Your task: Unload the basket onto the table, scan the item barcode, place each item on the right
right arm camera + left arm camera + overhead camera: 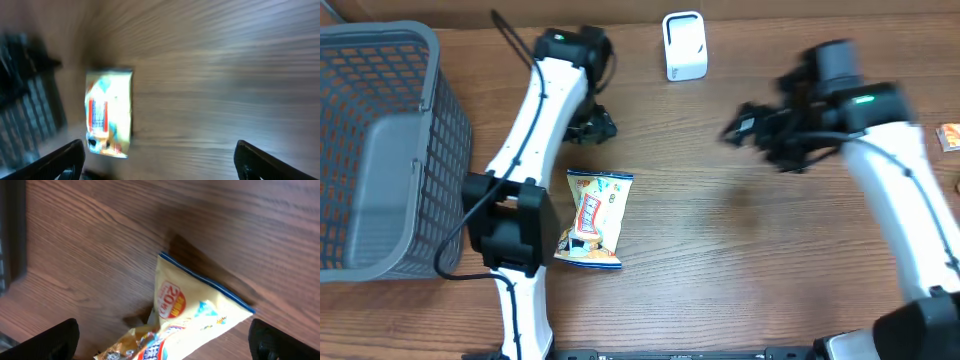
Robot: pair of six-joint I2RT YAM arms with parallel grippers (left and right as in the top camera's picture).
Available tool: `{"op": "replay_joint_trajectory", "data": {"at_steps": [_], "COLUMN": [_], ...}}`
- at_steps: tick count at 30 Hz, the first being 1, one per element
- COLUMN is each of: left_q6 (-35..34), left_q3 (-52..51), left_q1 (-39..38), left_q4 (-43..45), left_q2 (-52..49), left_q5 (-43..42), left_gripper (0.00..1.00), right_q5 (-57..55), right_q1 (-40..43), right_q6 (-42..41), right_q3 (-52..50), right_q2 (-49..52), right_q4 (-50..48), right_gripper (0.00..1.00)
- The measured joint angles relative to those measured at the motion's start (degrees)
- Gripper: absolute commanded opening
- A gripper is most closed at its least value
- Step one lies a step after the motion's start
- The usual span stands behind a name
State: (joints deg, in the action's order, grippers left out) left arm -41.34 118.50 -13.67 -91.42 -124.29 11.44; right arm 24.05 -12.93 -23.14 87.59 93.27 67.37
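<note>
The item, a yellow snack bag (595, 220) with red and blue print, lies flat on the wooden table beside the left arm. My left gripper (592, 124) hovers just beyond the bag's far end. In the left wrist view the bag (195, 312) lies below, between the widely spread fingers (57, 340), and nothing is gripped. A white barcode scanner (684, 45) stands at the back centre. My right gripper (752, 128) is raised right of centre, blurred, open and empty. Its wrist view shows the bag (109, 112) far off to the left.
A grey mesh basket (380, 150) fills the left side of the table. A small orange packet (950, 137) lies at the right edge. Bare wood lies between the bag and the right arm.
</note>
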Motion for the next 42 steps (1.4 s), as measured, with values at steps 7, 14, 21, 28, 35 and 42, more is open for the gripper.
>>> {"op": "replay_joint_trajectory", "data": {"at_steps": [7, 14, 21, 28, 35, 42], "left_q6": [0.0, 0.0, 0.0, 0.0, 0.0, 0.0], "left_q3": [0.0, 0.0, 0.0, 0.0, 0.0, 0.0], "left_q1": [5.35, 6.56, 6.6, 8.59, 12.81, 12.92], "left_q4": [0.48, -0.7, -0.04, 0.33, 0.2, 0.2], "left_q2": [0.0, 0.0, 0.0, 0.0, 0.0, 0.0], "left_q5": [-3.21, -4.22, -4.44, -4.96, -5.75, -5.99], "left_gripper": [1.0, 1.0, 1.0, 1.0, 1.0, 1.0], "right_q5": [-5.27, -18.27, -31.28, -36.92, -38.53, -39.1], "right_q1": [-19.91, -37.83, -52.09, -56.83, -56.81, -56.81], "right_q6": [1.99, 6.16, 12.26, 16.2, 21.81, 26.38], "right_q3": [-4.2, -4.2, -4.22, -4.46, -4.46, -4.5], "right_q2": [4.57, 8.7, 12.83, 14.67, 17.09, 23.47], "right_q4": [-9.99, -13.68, -17.99, -22.97, -25.99, -27.43], "right_gripper": [1.0, 1.0, 1.0, 1.0, 1.0, 1.0]}}
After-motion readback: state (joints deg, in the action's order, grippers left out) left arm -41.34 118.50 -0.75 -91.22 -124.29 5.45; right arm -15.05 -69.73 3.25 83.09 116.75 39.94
